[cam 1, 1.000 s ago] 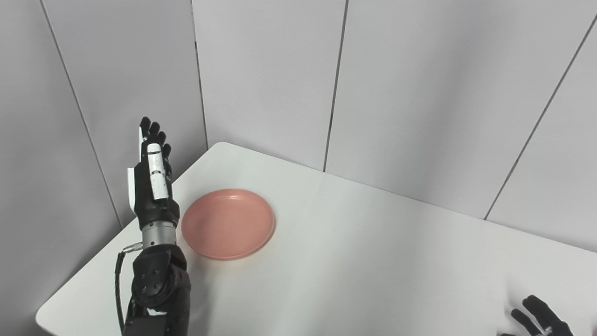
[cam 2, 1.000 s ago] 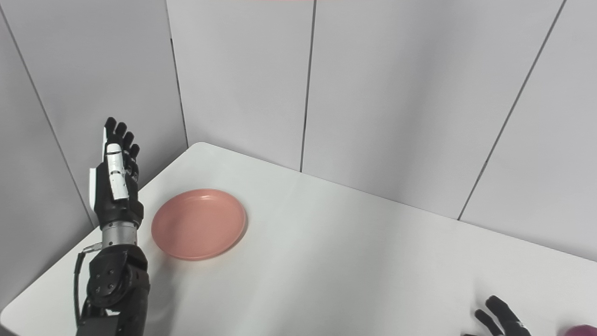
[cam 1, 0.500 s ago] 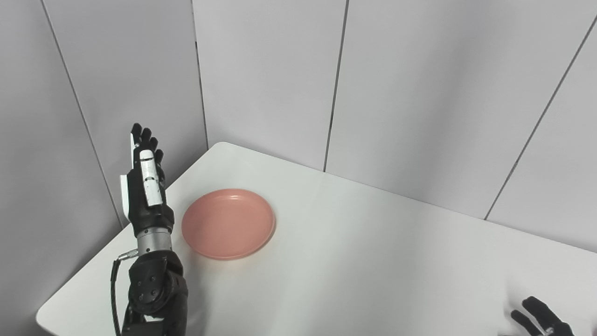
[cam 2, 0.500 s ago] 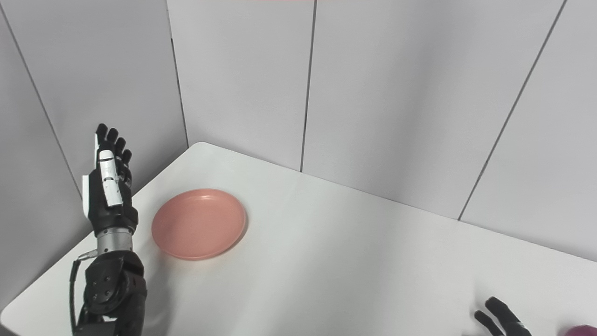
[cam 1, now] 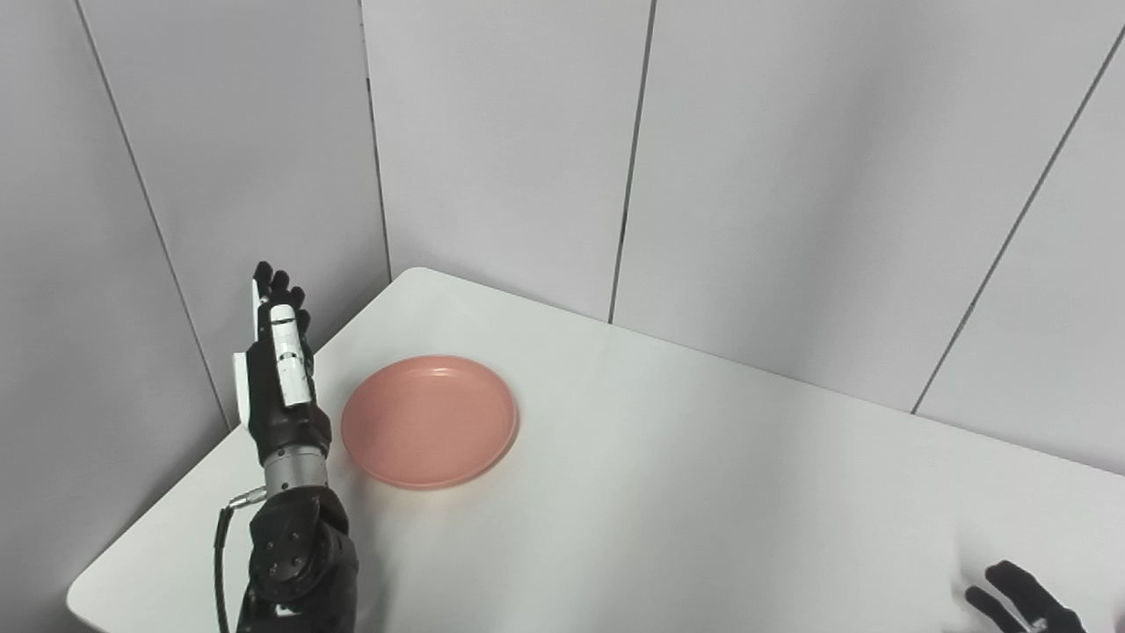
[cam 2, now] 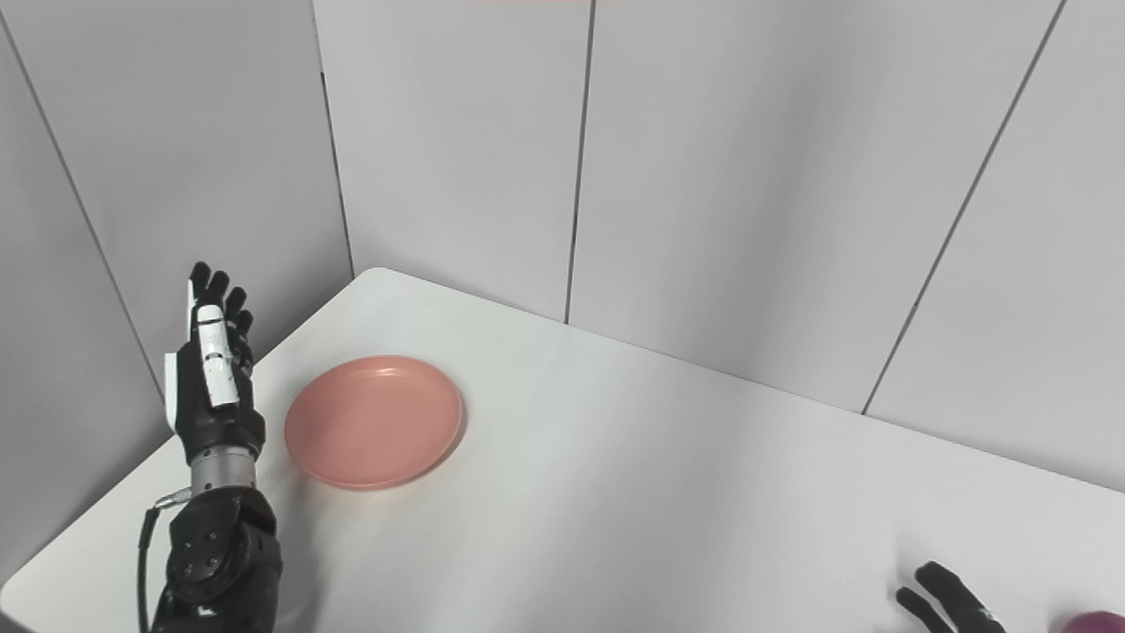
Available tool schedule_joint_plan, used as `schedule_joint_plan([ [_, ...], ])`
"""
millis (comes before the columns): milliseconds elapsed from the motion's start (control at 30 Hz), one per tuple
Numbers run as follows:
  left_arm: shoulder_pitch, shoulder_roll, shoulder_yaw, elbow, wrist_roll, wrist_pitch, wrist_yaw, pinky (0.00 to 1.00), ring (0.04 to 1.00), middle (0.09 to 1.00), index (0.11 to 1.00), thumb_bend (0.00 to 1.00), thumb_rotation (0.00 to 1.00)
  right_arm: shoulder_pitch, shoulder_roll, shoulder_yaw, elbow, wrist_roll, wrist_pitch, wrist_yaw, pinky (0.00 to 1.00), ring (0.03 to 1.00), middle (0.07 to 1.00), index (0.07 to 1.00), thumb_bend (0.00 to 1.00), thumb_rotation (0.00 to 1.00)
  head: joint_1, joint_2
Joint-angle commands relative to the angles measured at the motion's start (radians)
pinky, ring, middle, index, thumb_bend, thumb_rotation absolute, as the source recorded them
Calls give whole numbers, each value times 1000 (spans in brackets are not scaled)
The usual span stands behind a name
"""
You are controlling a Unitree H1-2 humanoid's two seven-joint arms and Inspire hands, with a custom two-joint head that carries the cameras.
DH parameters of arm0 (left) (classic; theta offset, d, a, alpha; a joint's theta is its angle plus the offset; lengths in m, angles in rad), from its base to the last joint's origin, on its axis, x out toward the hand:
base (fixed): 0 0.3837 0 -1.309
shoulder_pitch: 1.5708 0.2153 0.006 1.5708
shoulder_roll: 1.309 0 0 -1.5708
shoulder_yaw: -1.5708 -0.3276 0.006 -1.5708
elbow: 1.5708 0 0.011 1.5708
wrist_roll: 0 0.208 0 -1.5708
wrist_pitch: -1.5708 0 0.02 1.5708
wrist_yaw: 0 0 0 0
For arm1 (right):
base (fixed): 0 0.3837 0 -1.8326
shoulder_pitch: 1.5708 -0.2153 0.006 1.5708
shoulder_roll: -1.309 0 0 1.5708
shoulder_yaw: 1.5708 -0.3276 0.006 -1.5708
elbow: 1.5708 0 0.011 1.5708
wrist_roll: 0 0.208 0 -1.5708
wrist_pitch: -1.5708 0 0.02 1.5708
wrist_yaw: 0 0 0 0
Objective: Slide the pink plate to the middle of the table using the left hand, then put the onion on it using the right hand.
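Hovering left hand (cam 1: 279, 369) (open), beside plate (cam 1: 428, 420), seemingly apart

— Where is the left hand (cam 1: 279, 369)?
— Raised upright just left of the pink plate (cam 1: 428, 420), fingers straight and together, holding nothing.
— The right hand (cam 2: 949, 602)?
— Only dark fingertips show, far right of the plate.
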Motion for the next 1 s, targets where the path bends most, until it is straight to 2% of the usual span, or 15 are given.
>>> schedule_joint_plan([
  [0,-18,8,-5,-17,8,-21,7,1000,979,991,985,377,1000,-9,-2,-6,-6,8,6,2,480,762,805,740,988,753,1,1],
  [267,-23,6,-8,-16,10,18,43,998,973,978,968,358,1000,-9,1,-11,-10,22,22,1,513,785,821,749,1000,737,1,1],
  [400,-19,8,-10,-2,5,6,40,996,978,979,966,360,1000,-9,-7,-4,-12,10,17,2,545,802,837,767,1000,752,4,5],
  [800,-9,10,-8,32,-6,7,35,999,989,992,981,376,1000,-9,-8,-7,-18,17,19,-2,537,786,825,759,1000,739,5,12],
  [967,-3,12,-6,72,-32,-19,14,1000,994,996,985,372,1000,-8,-8,-8,-18,15,17,-3,536,787,826,760,1000,740,5,16],
])
